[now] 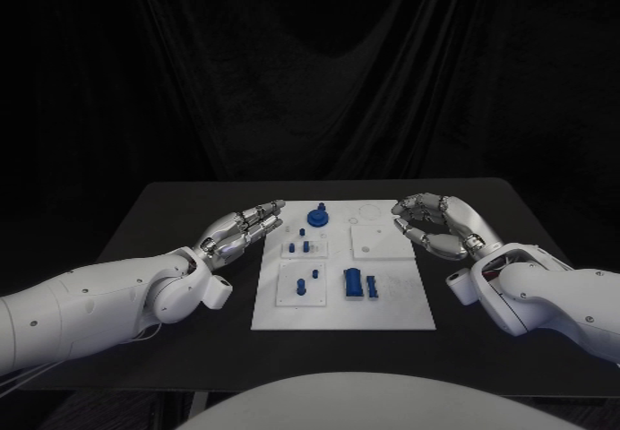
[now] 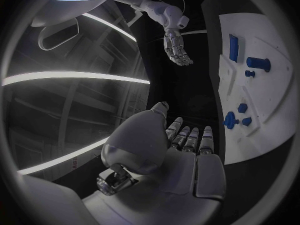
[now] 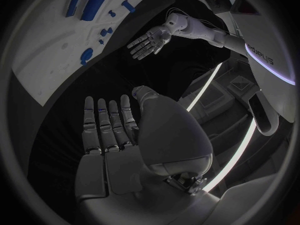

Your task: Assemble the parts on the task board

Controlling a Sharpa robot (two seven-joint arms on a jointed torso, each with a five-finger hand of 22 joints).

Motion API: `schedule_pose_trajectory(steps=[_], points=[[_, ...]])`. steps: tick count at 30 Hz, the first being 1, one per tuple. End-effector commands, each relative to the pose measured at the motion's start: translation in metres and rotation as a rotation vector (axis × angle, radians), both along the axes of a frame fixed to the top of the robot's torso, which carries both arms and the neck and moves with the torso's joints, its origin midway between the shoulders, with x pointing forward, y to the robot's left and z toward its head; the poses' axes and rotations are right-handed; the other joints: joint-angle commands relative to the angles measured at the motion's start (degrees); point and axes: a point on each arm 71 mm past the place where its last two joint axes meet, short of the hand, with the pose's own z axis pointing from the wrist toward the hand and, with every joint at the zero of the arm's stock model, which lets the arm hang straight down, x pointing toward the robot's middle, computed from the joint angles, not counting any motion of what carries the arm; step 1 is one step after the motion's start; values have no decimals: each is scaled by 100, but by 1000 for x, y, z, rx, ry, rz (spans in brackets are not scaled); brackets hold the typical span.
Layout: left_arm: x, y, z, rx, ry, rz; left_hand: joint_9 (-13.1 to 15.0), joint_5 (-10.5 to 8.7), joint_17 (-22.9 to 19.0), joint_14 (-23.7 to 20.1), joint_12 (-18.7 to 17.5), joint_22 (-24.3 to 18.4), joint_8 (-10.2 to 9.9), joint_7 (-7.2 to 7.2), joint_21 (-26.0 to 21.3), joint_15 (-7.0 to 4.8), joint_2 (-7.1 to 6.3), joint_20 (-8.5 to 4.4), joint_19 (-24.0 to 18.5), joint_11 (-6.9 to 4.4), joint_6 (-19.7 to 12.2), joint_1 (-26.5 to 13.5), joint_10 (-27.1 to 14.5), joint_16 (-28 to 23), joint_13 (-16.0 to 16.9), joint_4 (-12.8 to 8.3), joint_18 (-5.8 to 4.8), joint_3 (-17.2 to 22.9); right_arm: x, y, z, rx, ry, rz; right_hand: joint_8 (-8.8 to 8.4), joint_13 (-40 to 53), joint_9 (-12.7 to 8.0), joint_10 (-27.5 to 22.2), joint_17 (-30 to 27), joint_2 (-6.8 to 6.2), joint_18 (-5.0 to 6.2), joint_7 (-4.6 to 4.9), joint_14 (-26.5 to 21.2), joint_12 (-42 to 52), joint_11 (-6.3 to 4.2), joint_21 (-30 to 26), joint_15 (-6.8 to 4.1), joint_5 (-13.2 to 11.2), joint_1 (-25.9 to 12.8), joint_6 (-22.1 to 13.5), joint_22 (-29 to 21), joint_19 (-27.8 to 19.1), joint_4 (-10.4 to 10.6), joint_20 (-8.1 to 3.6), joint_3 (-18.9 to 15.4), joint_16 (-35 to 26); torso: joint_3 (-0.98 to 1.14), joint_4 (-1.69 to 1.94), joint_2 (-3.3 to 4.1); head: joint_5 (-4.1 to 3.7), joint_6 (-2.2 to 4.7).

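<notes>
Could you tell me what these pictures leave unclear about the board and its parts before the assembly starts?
- Small blue parts in the head view: too small to tell their shapes, or whether they lie on or stand in the task board.
- Board's far end in the left wrist view: cut off by the circle's rim.
- Table under the left hand and right hand: covered in the head view.
</notes>
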Motion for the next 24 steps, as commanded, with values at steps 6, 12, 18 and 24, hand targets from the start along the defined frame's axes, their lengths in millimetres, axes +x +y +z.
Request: schedule_pose_trajectory(steps=[6, 12, 18, 24], points=[[3, -4, 0, 1, -4, 4, -200, -799, -5, -12, -38, -38, -289, -587, -35, -417, -571, -246, -34, -440, -455, -2835, -113, -21, -32, -413, -240, 236, 0, -2, -5, 31, 1, -6, -739, -1080, -1221, -1132, -615, 214, -295, -664, -1345, -762, -257, -354, -283, -1106, -2769, -1383, -1622, -1311, -590, -485, -473, -591, 12, 0, -65, -9, 35], [10, -12, 9, 13, -26, 70, -200, -1146, -5, -12, -38, -38, -289, -587, -35, -417, -804, -353, -34, -440, -685, -4047, -113, -21, -32, -596, -369, 236, 10, 4, 1, 101, 17, -54, -1122, -1519, -1669, -1381, -807, 214, -396, -664, -1730, -1274, -722, -354, -752, -1627, -4012, -1847, -2098, -1731, -819, -704, -643, -857, 0, 5, 7, -51, 287], [22, -25, 28, 33, -55, 200, -200, -1405, -5, -12, -38, -38, -289, -587, -35, -417, -980, -767, -34, -440, -826, -4949, -113, -21, -32, -730, -798, 236, 27, 16, 12, 239, 55, -145, -1406, -1846, -2003, -1567, -949, 214, -521, -664, -2017, -1654, -722, -354, -752, -2014, -4935, -2193, -2452, -2041, -988, -870, -770, -1052, -23, 17, 146, -131, 773], [32, -38, 50, 51, -70, 346, -200, -1600, -5, -12, -38, -38, -289, -587, -35, -417, -1113, -767, -34, -440, -932, -5626, -113, -21, -32, -1224, -798, 236, 44, 29, 23, 394, 109, -245, -1618, -2092, -2252, -1691, -1450, 214, -583, -664, -2234, -1940, -722, -354, -752, -2304, -5627, -2452, -2717, -2270, -1135, -996, -1172, -1199, -46, 27, 279, -207, 1239]])
